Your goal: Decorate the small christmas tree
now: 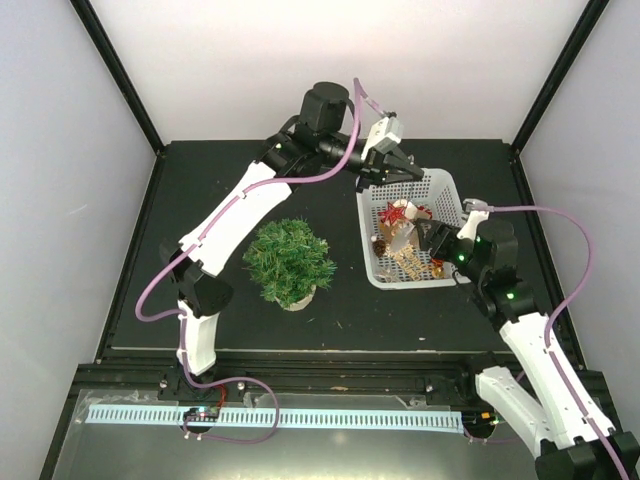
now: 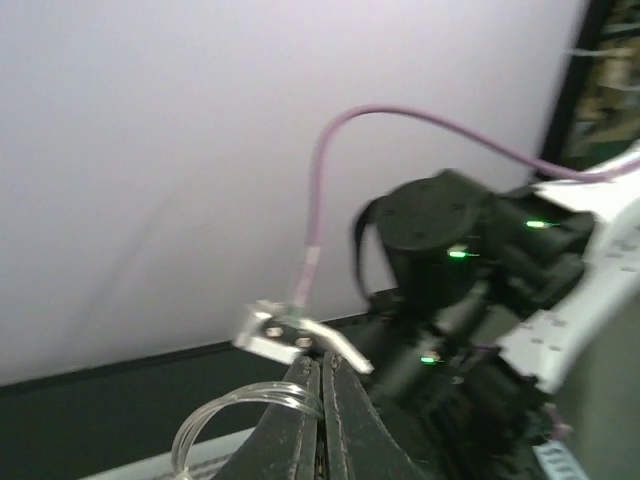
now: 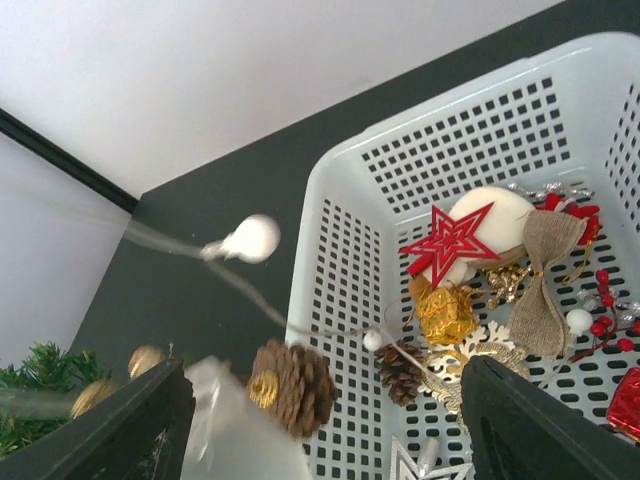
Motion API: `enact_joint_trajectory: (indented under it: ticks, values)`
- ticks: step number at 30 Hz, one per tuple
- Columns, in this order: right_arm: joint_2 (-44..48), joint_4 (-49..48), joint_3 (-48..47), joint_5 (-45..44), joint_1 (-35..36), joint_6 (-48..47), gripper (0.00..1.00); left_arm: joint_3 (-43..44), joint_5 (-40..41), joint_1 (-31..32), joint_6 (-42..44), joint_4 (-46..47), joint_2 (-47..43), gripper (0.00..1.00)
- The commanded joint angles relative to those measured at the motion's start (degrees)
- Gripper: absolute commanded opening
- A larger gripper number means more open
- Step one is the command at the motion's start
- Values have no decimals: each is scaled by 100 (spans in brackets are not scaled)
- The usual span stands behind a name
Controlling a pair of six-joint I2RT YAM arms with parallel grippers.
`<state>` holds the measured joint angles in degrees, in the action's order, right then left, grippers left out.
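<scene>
Starting at the right gripper (image 3: pixel 325 400): spread wide, closed on nothing, with a pine cone (image 3: pixel 295 385) hanging on a thin strand (image 3: pixel 258 298) in the gap between the fingers. Directly below and ahead of it, the white basket (image 3: pixel 310 260), full of ornaments such as a red star (image 3: pixel 450 240) and a burlap bow (image 3: pixel 545 280). Then the left gripper (image 2: pixel 322 365): pressed fully shut above the far left corner of the basket, with a clear loop (image 2: pixel 215 425) just beside the tips; impossible to tell whether pinching anything. Further out, to the left of both grippers and apart from the basket, the small christmas tree (image 1: pixel 290 260), upright on its pale base (image 1: pixel 298 298) on the dark table (image 1: pixel 350 325). Probably very light and easy to tip, with soft springy needles over stiffer branches. Better not to squeeze it; rather to lay or hook decorations on the outer twigs from above, gently, or to steady it low at the base. Open table in front of the tree and to its right, toward the basket. Less room on its far left, close to the left arm (image 1: pixel 240 210), and tight at the basket wall, so care with the thin strand against the rim.
</scene>
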<state>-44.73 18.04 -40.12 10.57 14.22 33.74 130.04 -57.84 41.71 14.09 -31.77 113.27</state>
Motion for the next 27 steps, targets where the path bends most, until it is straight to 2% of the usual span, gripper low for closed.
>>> enact_joint_trajectory:
  ticks: [1,3,4,5,6,7,8,9,11,13,16,22,27]
  values:
    - [328,-104,83,-334,18,-68,74,101,-2329,-96,409,-76,-332,1]
    - [461,-101,171,-319,20,-130,74,-11,-2749,-151,-57,541,-309,2]
    - [490,-43,194,-315,20,-170,74,-134,-2992,-202,-598,1135,-292,2]
    - [502,49,201,-318,19,-196,74,-347,-3274,-234,-1555,2279,-270,1]
    - [506,125,217,-301,19,-219,73,-776,-3543,-260,-2909,4026,-232,1]
    - [504,173,253,-255,20,-238,73,-1055,-3740,-253,-4738,6118,-164,2]
    - [496,172,343,-162,20,-254,73,-1173,-3950,-234,-6061,7740,-61,2]
    - [468,118,418,12,20,-303,73,-1171,-4168,-187,-6531,8123,-15,1]
    - [397,-18,556,518,20,-375,71,-1173,-4294,-153,-5606,6948,-74,1]
    - [351,-271,736,1101,34,-427,69,-1220,-4301,-137,-5354,6393,-144,2]
    - [535,-444,924,1609,68,-617,69,-1219,-4305,-118,-5650,6740,-116,2]
    - [977,-1088,1308,2501,226,-650,68,-1081,-4305,-119,-5660,6751,-18,2]
    - [776,-1244,1217,2395,702,-689,70,-1052,-4304,-96,-5646,6762,41,2]
